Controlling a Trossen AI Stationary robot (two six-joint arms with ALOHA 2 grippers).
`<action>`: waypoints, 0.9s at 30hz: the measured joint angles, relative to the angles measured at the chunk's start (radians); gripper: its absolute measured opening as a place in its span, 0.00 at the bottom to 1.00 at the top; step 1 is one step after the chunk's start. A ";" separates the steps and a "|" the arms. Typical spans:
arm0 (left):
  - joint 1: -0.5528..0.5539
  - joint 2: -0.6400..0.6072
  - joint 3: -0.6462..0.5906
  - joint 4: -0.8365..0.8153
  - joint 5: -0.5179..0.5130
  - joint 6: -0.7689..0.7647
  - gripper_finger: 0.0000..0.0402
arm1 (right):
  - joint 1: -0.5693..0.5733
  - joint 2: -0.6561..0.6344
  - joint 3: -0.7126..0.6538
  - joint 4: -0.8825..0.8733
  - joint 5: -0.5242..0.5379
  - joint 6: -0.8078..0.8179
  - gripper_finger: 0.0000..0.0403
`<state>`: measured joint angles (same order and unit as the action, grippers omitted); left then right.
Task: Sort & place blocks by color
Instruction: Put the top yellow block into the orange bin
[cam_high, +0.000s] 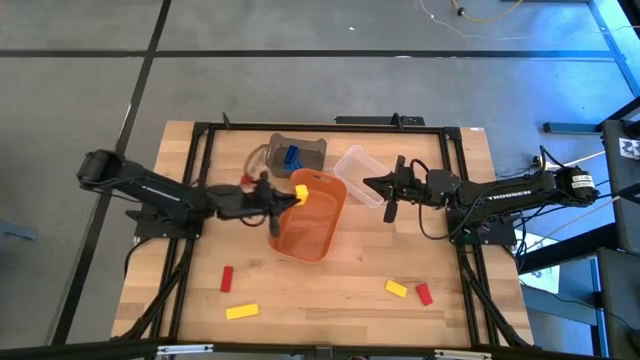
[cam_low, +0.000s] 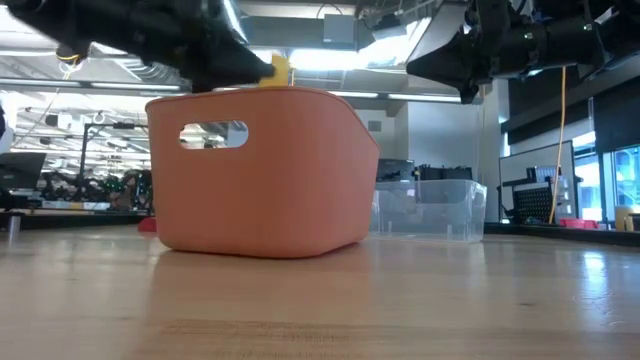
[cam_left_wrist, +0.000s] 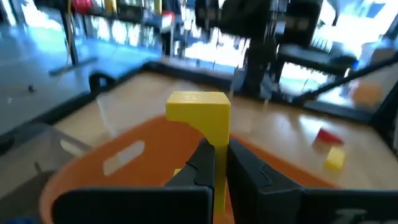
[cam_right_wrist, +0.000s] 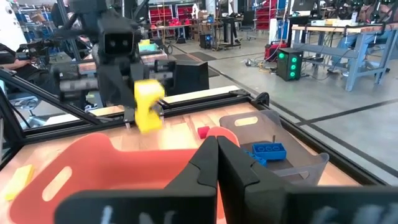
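My left gripper (cam_high: 292, 195) reaches in from the table's left and is shut on a yellow block (cam_left_wrist: 199, 111), just above the rim of the orange tub (cam_high: 310, 222). My right gripper (cam_high: 386, 192) hovers shut and holds nothing, beside the clear bin (cam_high: 360, 172). A blue block (cam_high: 291, 156) lies in the grey bin (cam_high: 305, 148). Loose on the table near the front are a red block (cam_high: 227, 278), a yellow block (cam_high: 242, 311), another yellow block (cam_high: 396, 289) and a red block (cam_high: 424, 293). My left gripper pinches the yellow block between its two fingers by its near part (cam_left_wrist: 217, 138); the far end sticks out past the fingertips. The fingers come in about level from the table's left. The block is lifted clear, over the orange tub's rim (cam_left_wrist: 124, 155).
The orange tub stands mid-table, with the grey bin and the clear bin behind it at the far side. A small red block (cam_right_wrist: 203, 132) lies on the table by the tub and the grey bin. A black frame (cam_high: 200, 150) borders the tabletop.
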<state>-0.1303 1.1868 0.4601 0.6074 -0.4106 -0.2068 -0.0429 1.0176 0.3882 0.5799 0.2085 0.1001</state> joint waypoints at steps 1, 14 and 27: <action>0.003 0.032 0.034 -0.044 -0.003 -0.007 0.03 | 0.000 0.000 0.000 0.001 0.000 0.000 0.00; 0.056 0.379 0.410 -0.596 0.163 -0.080 0.03 | 0.000 0.000 0.000 -0.014 0.000 0.002 0.00; 0.056 0.384 0.413 -0.625 0.273 -0.080 0.10 | 0.000 0.000 0.000 -0.016 0.000 0.003 0.00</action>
<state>-0.0746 1.5707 0.8726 -0.0181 -0.1374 -0.2863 -0.0429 1.0176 0.3882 0.5644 0.2085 0.1036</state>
